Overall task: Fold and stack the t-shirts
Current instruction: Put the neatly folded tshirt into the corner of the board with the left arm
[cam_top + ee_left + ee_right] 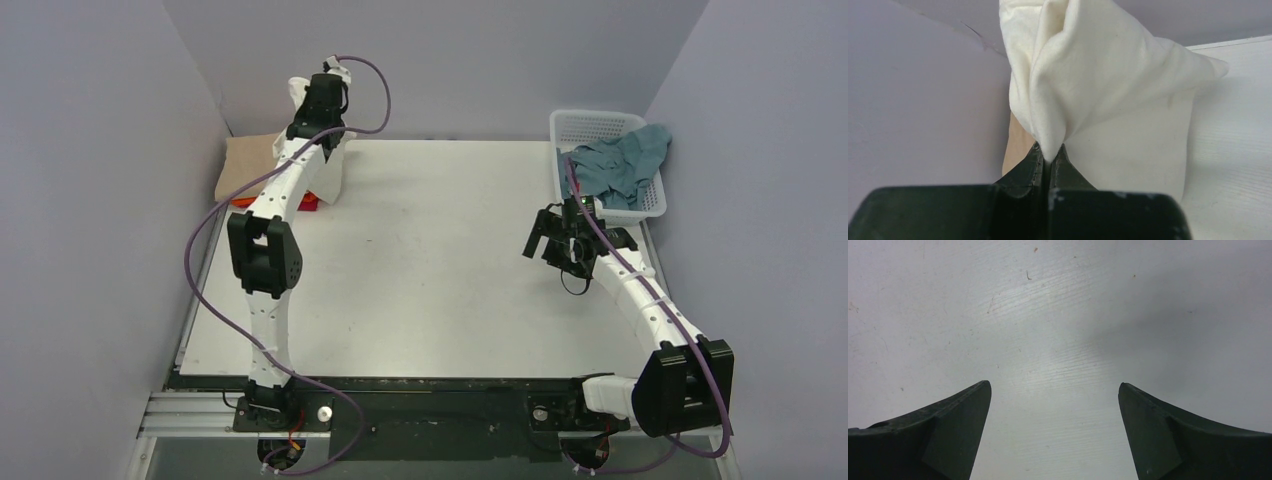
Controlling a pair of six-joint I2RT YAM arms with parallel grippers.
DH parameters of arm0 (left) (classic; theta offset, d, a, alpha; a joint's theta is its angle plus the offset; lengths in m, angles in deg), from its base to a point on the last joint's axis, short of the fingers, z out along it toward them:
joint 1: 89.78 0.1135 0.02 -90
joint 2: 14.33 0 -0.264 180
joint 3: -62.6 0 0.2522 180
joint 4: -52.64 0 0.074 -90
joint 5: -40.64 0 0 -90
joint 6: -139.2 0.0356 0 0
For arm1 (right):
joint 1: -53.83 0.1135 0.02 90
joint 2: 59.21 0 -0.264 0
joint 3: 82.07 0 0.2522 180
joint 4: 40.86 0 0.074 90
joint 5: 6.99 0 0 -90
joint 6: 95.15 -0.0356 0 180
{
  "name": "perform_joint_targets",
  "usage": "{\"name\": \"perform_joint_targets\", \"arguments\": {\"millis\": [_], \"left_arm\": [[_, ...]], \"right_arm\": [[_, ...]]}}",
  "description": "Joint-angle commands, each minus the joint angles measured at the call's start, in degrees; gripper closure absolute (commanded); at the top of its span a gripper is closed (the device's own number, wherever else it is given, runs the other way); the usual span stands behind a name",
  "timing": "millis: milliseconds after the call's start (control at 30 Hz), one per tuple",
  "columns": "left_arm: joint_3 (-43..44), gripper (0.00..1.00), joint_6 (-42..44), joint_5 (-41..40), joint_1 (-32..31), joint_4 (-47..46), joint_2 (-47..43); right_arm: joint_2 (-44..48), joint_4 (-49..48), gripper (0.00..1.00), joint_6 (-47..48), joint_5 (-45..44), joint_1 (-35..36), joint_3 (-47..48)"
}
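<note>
My left gripper (pixel 1049 152) is shut on a fold of the cream-white t-shirt (pixel 1098 85) and holds it raised at the table's far left corner; the cloth hangs down under the arm (pixel 330 170). Beneath it a folded tan t-shirt (pixel 248 165) lies on a red-orange one (pixel 309 203), whose edge alone shows. The dusty teal-blue t-shirt (pixel 620 165) lies crumpled in the basket at the far right. My right gripper (pixel 545 238) is open and empty, held over bare table near the basket; its dark fingers (pixel 958 420) stand wide apart.
The white plastic lattice basket (pixel 590 125) stands at the table's far right corner. Grey walls close in the back and both sides. The white tabletop (pixel 430 260) lies between the arms, with a black rail along its near edge.
</note>
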Motion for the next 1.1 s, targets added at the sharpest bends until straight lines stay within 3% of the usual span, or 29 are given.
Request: {"name": "perform_joint_targets", "arguments": {"millis": [0,300,567,800,1067], "left_arm": [[5.0,1.00,0.7,2.8,1.2,-1.5,-6.3],[7.0,1.00,-2.6,4.7,3.6,0.3,-9.5],[7.6,1.00,-5.6,11.2,7.2,1.8,-9.1],[7.5,1.00,-5.5,16.4,10.5,2.2,-4.9],[14.3,1.00,-6.4,25.4,16.8,0.7,4.8]], "right_arm": [[-0.8,1.6,0.07,0.6,-2.4,-0.3,0.9],[-2.1,1.1,0.07,-0.7,-1.7,-0.3,0.1],[-4.3,0.7,0.07,-1.4,-1.5,-0.3,0.3],[-5.4,1.3,0.07,-1.8,-2.2,-0.3,0.9],[-6.2,2.7,0.07,-3.4,-3.8,-0.2,1.3]]}}
